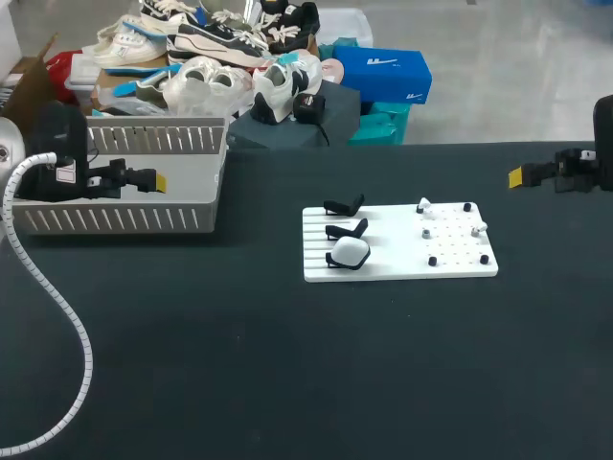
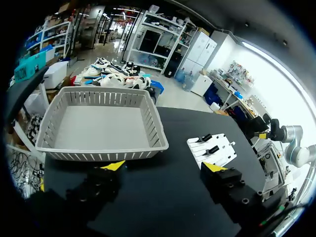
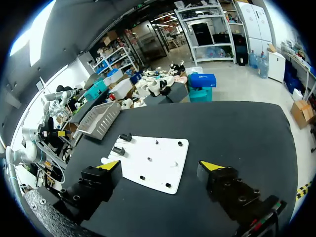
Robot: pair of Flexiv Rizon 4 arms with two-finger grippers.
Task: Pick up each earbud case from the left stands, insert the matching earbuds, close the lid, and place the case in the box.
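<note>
Case (image 1: pixel 350 252): white, smooth, rounded, lid looks shut. It sits on the nearest of three black stands (image 1: pixel 345 230) at one end of a white board (image 1: pixel 383 266) on the black bench (image 1: pixel 287 383). It is well apart from both sets of fingers, roughly between them.

At the other end of the board are black pegs (image 1: pixel 432 261), with small white earbuds (image 1: pixel 423 205) on some of them. How many, cannot tell.

A white coiled cable (image 1: pixel 57 287) loops over the bench from the left arm (image 1: pixel 48 172).

Right fingers (image 1: pixel 515 175): spread wide, gripping nothing, above the bench. In the right wrist view the board lies just ahead of them. The pegs are nearer the tips, the stands are at the board's far end, and the box is well past that.

Left fingers (image 1: pixel 158 180): spread wide, gripping nothing. Box (image 2: pixel 103 155): grey, slatted walls, straight ahead of these fingers, with its near wall just past the yellow tips. Its plain grey floor shows from wall to wall. The board is ahead and off to one side, apart from the box.
</note>
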